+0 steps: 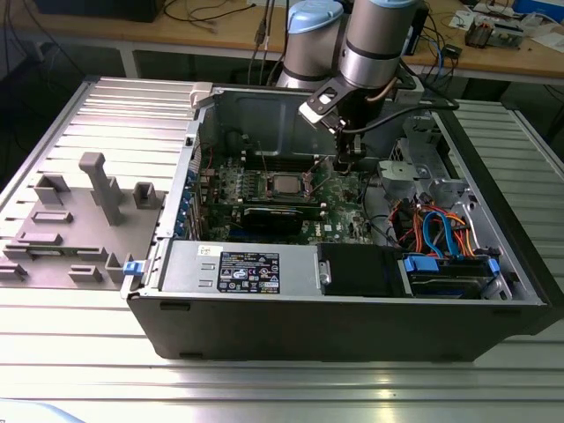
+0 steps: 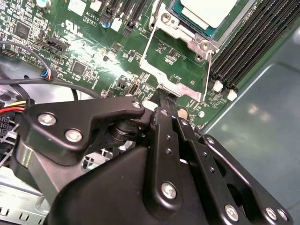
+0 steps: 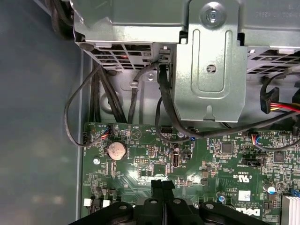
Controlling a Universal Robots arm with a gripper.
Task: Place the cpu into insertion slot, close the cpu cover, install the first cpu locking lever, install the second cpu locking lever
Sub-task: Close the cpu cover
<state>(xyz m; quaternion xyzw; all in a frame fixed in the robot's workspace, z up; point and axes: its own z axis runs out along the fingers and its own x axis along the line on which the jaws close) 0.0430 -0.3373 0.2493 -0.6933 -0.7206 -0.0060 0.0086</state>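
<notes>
The cpu (image 2: 208, 9) shows its flat silver top and lies in the insertion slot (image 2: 194, 37) on the green board; in the exterior view the cpu (image 1: 284, 184) is mid-board. The cpu cover (image 2: 182, 87), a silvery frame with a square window, stands swung open on the side of the slot toward me. My gripper (image 2: 161, 95) is shut with nothing between its fingers, its tips just short of the cover's free edge. In the exterior view the gripper (image 1: 345, 161) hangs inside the case to the right of the slot. In the first wrist view its black fingertips (image 3: 162, 183) sit above the board.
Long black memory slots (image 2: 248, 42) run beside the socket. A black graphics card (image 1: 280, 214) lies in front of it. A metal drive cage (image 3: 211, 70) with black cables (image 3: 93, 117) borders the board. Grey fixtures (image 1: 79, 220) stand outside the case on the exterior view's left.
</notes>
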